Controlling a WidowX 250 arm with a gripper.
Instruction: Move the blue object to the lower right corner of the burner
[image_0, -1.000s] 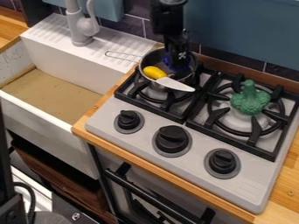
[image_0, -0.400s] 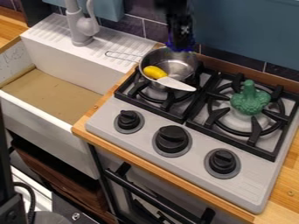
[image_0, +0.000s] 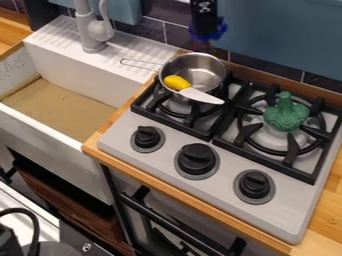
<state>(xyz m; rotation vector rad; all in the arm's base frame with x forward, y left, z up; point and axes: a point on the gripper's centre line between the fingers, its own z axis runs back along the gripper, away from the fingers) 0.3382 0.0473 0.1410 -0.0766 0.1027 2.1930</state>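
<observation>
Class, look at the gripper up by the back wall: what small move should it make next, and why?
Probably carry the blue object toward the stove's front right, still raised. The gripper appears to hold it beyond the pot, and the knife leans on the pot's near rim, so lowering first might knock either one.

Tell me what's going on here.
The robot's tool appears to hold the blue object in the air, up by the wall beyond the pot. The pot sits on the left burner, with a yellow-handled knife leaning over its rim. The broccoli is on the right burner. The blue object isn't at a burner's lower right corner yet.
</observation>
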